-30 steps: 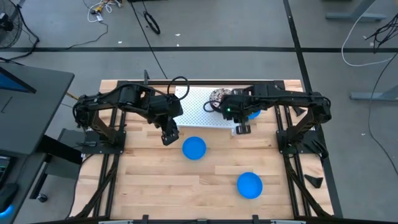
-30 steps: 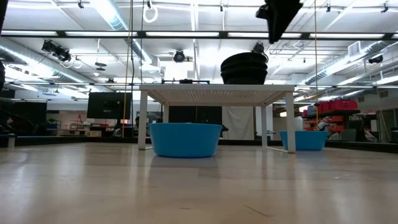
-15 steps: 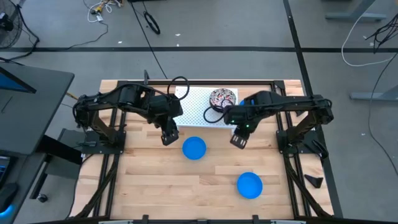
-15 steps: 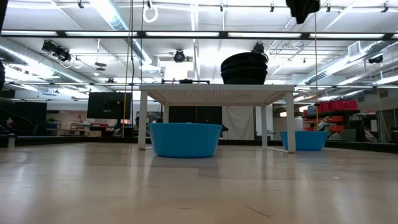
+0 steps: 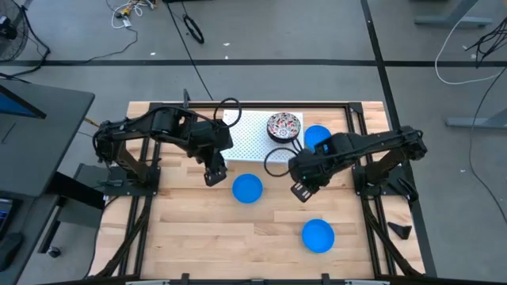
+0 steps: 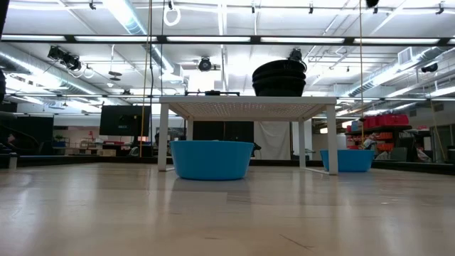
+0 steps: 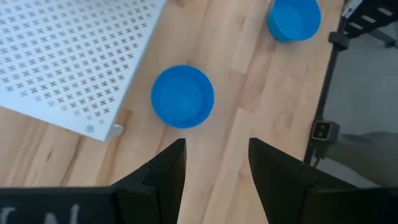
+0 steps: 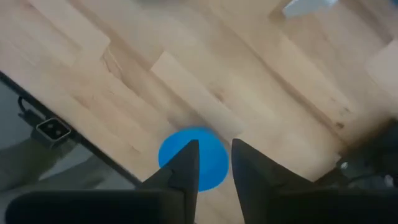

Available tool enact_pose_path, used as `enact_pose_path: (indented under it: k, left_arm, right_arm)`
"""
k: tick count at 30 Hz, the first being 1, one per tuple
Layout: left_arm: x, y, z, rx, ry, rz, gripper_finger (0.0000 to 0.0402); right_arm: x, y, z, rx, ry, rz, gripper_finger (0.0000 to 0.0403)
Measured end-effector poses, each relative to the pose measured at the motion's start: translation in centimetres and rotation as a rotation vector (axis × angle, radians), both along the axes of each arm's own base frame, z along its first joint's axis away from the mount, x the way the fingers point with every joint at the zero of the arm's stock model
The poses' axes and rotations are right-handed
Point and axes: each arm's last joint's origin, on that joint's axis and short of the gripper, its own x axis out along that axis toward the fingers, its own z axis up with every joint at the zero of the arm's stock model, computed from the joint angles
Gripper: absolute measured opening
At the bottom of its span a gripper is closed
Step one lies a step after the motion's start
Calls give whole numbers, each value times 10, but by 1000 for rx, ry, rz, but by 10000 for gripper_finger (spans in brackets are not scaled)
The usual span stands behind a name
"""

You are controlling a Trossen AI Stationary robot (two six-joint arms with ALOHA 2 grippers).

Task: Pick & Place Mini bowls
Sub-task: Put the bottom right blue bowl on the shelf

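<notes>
White perforated rack (image 5: 253, 136) at far middle of wooden table (image 5: 198, 229); cables (image 5: 190, 28) on grey floor.

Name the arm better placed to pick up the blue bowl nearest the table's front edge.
Right. The right gripper hangs empty above the front blue bowl, which shows in its wrist view. The left gripper waits by the middle blue bowl.

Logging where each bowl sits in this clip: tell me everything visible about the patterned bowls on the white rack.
The patterned bowls look from above like one round white bowl with a busy red-and-dark floral inside. The low view shows a stack of nested bowls, dark in silhouette; the count is unclear. They sit upright near the right end of the white perforated rack, resting on its top. Neither gripper touches them. A blue bowl lies on the table just to their right, apart.
</notes>
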Motion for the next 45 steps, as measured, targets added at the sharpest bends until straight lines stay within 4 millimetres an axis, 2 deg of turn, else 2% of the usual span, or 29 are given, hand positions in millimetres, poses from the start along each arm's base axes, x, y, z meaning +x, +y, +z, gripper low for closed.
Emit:
enact_pose_path:
  k: [4,9,14,24,36,45]
  left_arm:
    - [0,0,0,5,-1,-26,179]
    - [0,0,0,6,-1,-28,179]
    - [0,0,0,14,-2,-41,179]
    - [0,0,0,19,-3,-51,179]
    - [0,0,0,19,-3,-50,179]
    - [0,0,0,20,-3,-51,179]
  right_arm:
    - [-5,16,-1,-9,8,-43,128]
    - [-14,39,-14,-37,59,-77,166]
    - [-27,59,-37,-77,148,-101,182]
    - [-42,88,-92,-74,223,-49,178]
    - [-54,99,-161,-10,211,-19,178]
    - [-66,95,-211,40,159,-56,178]
